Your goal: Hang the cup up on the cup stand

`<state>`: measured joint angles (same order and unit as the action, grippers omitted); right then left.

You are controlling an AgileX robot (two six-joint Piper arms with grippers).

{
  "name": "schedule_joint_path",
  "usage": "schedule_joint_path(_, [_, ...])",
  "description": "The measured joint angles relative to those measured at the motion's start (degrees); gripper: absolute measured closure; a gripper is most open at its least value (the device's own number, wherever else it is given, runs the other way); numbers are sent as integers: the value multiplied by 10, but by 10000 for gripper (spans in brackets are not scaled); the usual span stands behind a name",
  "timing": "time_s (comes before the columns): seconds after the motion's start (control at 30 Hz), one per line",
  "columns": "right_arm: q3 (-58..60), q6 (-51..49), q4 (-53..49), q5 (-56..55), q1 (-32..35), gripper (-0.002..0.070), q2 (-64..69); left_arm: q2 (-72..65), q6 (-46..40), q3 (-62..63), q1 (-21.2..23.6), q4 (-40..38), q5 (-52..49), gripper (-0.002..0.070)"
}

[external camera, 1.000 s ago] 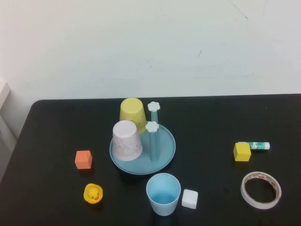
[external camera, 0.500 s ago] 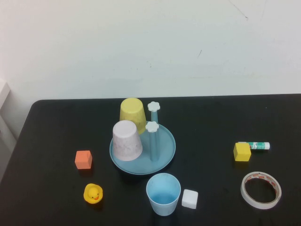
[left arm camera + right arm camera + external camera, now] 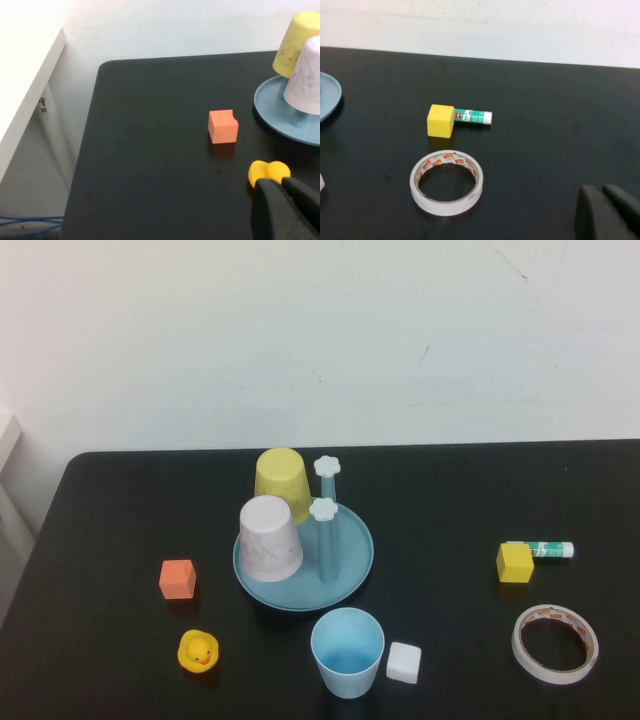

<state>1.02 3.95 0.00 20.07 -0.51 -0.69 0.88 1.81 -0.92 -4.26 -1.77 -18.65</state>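
Note:
The light blue cup (image 3: 347, 651) stands upright, mouth up, near the table's front edge, just in front of the cup stand (image 3: 352, 562). The stand is a round teal dish with two free blue pegs topped by white flower knobs (image 3: 323, 508). A yellow cup (image 3: 281, 483) and a pale pink-white cup (image 3: 268, 537) hang upside down on it. Neither arm shows in the high view. My left gripper (image 3: 281, 184) is shut and empty, well above the table near the yellow duck (image 3: 268, 171). My right gripper (image 3: 602, 189) is shut and empty, over bare table at the right.
An orange cube (image 3: 177, 579) and a yellow duck (image 3: 198, 651) lie left of the stand. A white cube (image 3: 403, 662) sits beside the blue cup. At the right are a yellow cube (image 3: 515, 563), a glue stick (image 3: 545, 550) and a tape roll (image 3: 555, 643).

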Motion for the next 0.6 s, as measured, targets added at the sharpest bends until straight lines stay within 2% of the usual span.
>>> schedule_joint_path(0.1, [0,0,0,-5,0,676,0,0,0,0,0,1,16,676])
schedule_joint_path(0.2, [6,0,0,-54,0,676,0,0,0,-2,0,3,71,676])
schedule_joint_path(0.4, [6,2,0,-269,0,676,0,0,0,-2,0,11,289,676])
schedule_joint_path(0.6, [6,7,0,-448,0,676,0,0,0,-2,0,12,443,676])
